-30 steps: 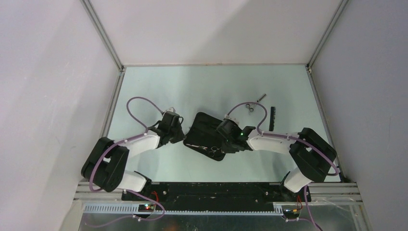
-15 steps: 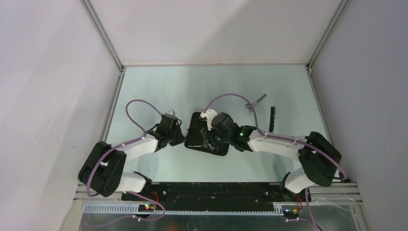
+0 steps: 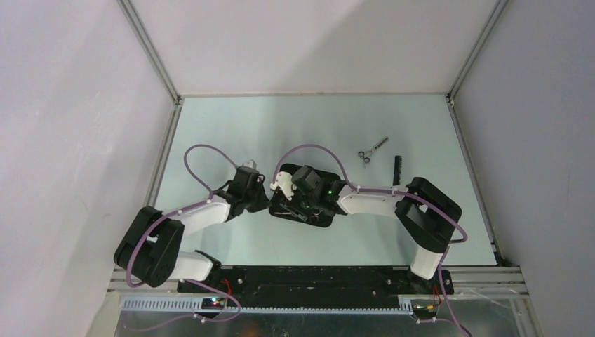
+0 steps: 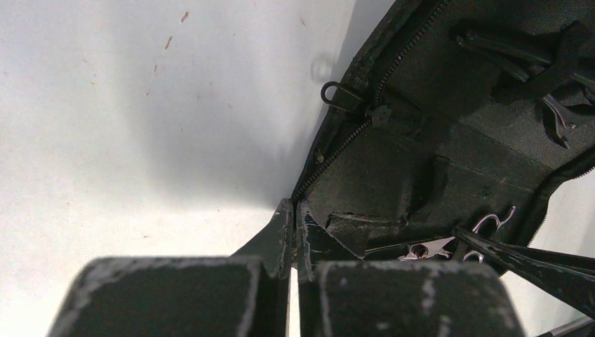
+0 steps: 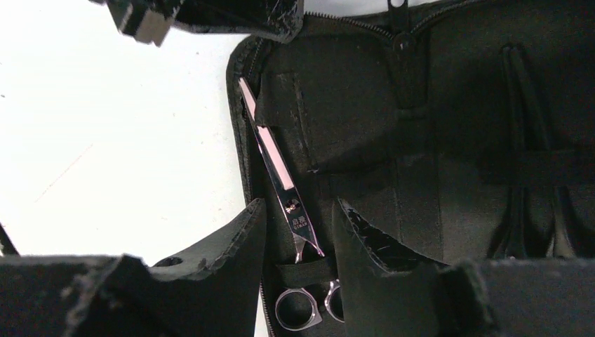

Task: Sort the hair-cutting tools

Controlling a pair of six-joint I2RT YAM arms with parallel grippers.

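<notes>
With the case [image 4: 435, 161] being pinched steady by the left gripper [image 4: 295, 214], the right gripper [image 5: 298, 214], jaws apart, is being lined up over the scissors [image 5: 275, 161] inside.

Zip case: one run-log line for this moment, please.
left gripper: shut on zip case edge | right gripper: open over cased scissors | loose scissors, comb: on table, outside case

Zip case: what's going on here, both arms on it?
The left gripper is shut on the edge of the open zip case, apparently steadying it. The right gripper hovers open over one pair of scissors tucked into the case. A second pair of scissors and a black comb lie on the table beyond, not yet packed.
</notes>
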